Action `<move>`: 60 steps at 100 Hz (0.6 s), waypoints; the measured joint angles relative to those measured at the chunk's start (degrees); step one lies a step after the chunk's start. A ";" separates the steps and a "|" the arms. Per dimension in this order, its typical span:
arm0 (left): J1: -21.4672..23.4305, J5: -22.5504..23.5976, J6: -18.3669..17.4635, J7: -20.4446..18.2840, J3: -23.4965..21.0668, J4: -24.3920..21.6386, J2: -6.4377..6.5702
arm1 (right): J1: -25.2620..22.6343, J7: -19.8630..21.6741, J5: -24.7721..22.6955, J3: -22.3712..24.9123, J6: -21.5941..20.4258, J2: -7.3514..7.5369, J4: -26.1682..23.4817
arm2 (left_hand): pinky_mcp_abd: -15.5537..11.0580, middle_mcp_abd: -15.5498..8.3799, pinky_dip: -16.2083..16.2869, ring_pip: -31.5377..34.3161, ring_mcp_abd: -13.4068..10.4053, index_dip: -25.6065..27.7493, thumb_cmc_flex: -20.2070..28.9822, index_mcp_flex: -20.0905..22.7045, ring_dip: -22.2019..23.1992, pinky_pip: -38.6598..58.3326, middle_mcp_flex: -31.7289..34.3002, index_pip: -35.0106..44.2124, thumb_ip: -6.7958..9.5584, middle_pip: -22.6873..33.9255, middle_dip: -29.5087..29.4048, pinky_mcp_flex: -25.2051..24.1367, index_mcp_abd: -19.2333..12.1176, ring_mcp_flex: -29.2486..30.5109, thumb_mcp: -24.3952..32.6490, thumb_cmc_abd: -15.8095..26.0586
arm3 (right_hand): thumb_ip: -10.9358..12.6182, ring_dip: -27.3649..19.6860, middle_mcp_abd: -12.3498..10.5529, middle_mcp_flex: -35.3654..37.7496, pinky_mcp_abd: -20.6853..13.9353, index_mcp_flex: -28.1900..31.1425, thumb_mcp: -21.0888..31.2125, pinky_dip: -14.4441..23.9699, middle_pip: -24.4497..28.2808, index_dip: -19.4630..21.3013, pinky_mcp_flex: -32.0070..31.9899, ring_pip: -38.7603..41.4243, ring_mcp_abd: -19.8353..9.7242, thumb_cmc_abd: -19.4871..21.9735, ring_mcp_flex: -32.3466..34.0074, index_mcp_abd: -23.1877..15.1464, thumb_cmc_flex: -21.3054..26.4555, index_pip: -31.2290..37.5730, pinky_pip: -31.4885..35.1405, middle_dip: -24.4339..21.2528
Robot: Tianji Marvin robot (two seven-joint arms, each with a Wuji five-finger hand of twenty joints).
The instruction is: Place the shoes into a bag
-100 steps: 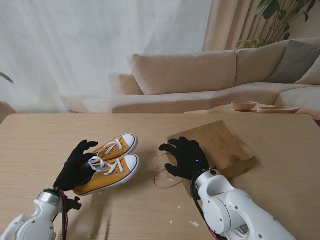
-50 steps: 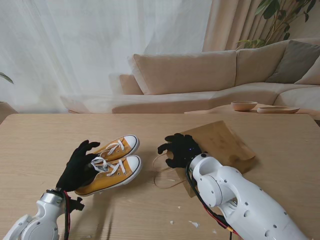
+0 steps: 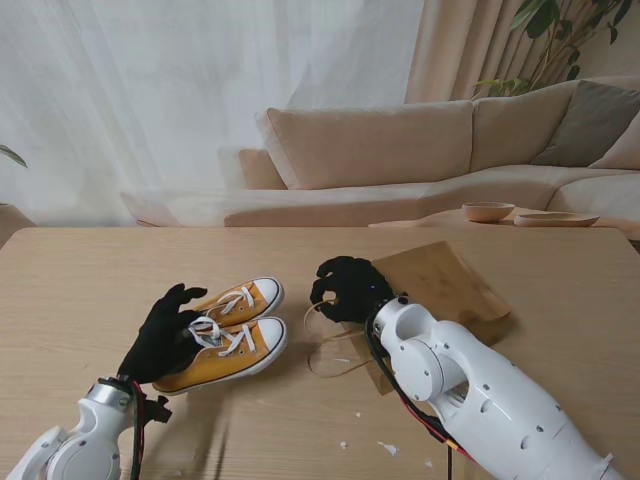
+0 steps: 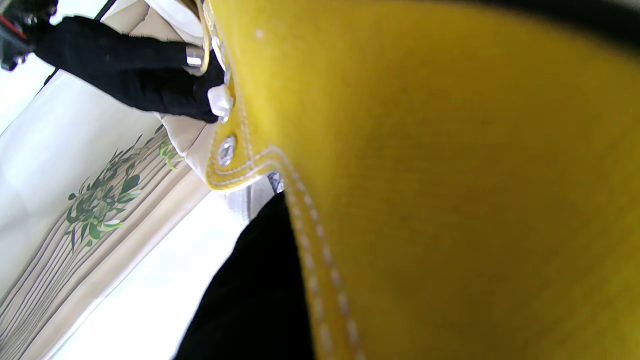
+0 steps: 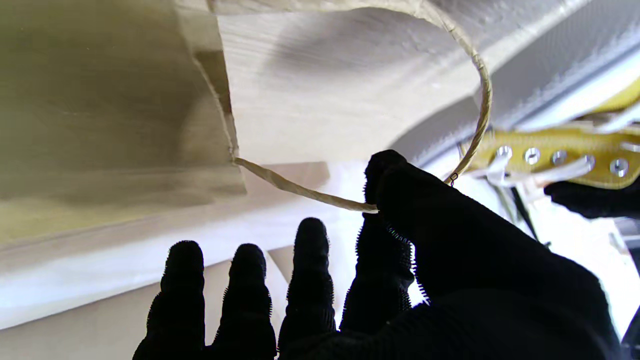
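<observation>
Yellow shoes [image 3: 222,337] in left robot hand [image 3: 163,335], left of bag [image 3: 432,291].

A pale wooden tabletop [image 3: 80,280] fills the foreground of a bright living room. Behind it, sheer white curtains [image 3: 150,100] glow with daylight across the far wall, with a beige drape [image 3: 455,50] hanging beside them. A long beige sofa [image 3: 400,160] runs beneath, with a grey cushion [image 3: 590,120] at its end. Green plant leaves [image 3: 555,40] hang over it. Two shallow wooden bowls [image 3: 490,212] sit on a low surface beyond the tabletop.
</observation>
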 measured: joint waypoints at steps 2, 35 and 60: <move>0.00 0.00 0.20 -0.24 0.17 -0.07 0.06 | 0.05 -0.18 0.00 0.01 0.09 -0.11 -0.04 | 0.00 0.00 0.00 0.00 0.00 0.00 0.00 0.00 0.00 0.00 0.00 0.00 0.00 0.00 0.00 0.00 0.00 0.00 0.00 0.00 | 0.00 0.19 0.04 0.00 0.06 0.00 -0.52 -0.02 0.00 0.06 0.11 0.31 0.00 0.57 0.00 0.88 0.02 0.25 0.00 0.03; -0.83 -0.04 2.47 -2.23 3.30 -0.45 0.52 | 0.85 -0.73 1.97 0.25 1.17 -0.81 -1.70 | 0.00 0.00 0.02 0.00 0.00 0.01 0.00 0.01 0.56 0.00 0.00 0.00 0.00 0.00 0.00 0.06 0.01 0.00 0.00 0.00 | 0.00 1.54 0.74 0.65 0.64 -2.20 -7.76 -1.31 2.71 10.52 0.84 3.13 0.00 8.97 0.01 14.25 4.11 10.92 0.15 1.39; -2.13 -0.58 4.70 -3.08 6.08 -0.50 0.71 | -0.02 -2.08 2.57 1.01 1.29 -1.22 -2.72 | 0.01 0.00 0.04 0.00 0.00 0.01 0.00 0.01 0.57 0.00 0.00 0.00 -0.01 0.00 0.00 0.08 0.09 0.00 0.00 0.00 | 0.00 2.15 0.74 0.65 0.65 -2.27 -8.94 -1.31 3.20 11.88 0.85 4.09 0.00 10.33 0.01 15.30 4.27 13.29 0.69 1.52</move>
